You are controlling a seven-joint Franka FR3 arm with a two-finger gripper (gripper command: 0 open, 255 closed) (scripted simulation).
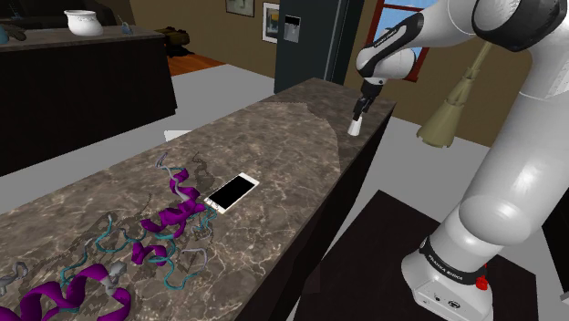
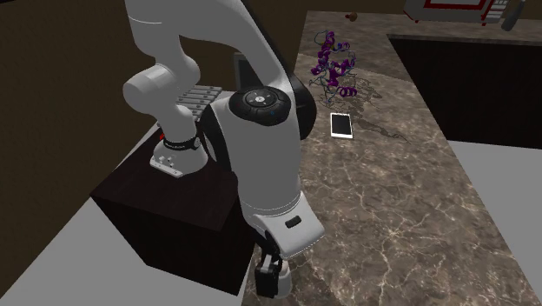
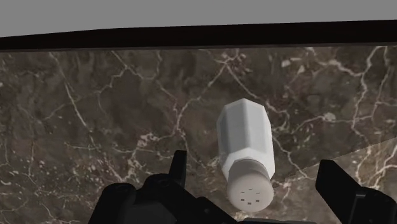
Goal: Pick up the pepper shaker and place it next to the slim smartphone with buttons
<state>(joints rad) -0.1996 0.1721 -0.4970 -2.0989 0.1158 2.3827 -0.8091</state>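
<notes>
- from my station i read the gripper as open; its two black fingers stand wide apart and touch nothing
- the pepper shaker stands upright on the counter between those fingers, with a gap on either side; it is not held
- it is drawn whitish grey, with a faceted body and a round cap whose small holes face the wrist camera
- in the shoulder view the gripper hangs just above the pepper shaker, near the far end of the dark veined counter and close to its edge on that view's right
- the smartphone, white-framed with a black screen, lies flat about midway along the counter, well apart from the pepper shaker
- a tangle of purple, teal and grey ribbons lies just beside the smartphone, toward the shoulder view's lower left
- in the second exterior view the white arm stands in the foreground on its dark stand; the gripper is low at the counter's near end; the smartphone lies farther up the counter, with the ribbons beyond it
</notes>
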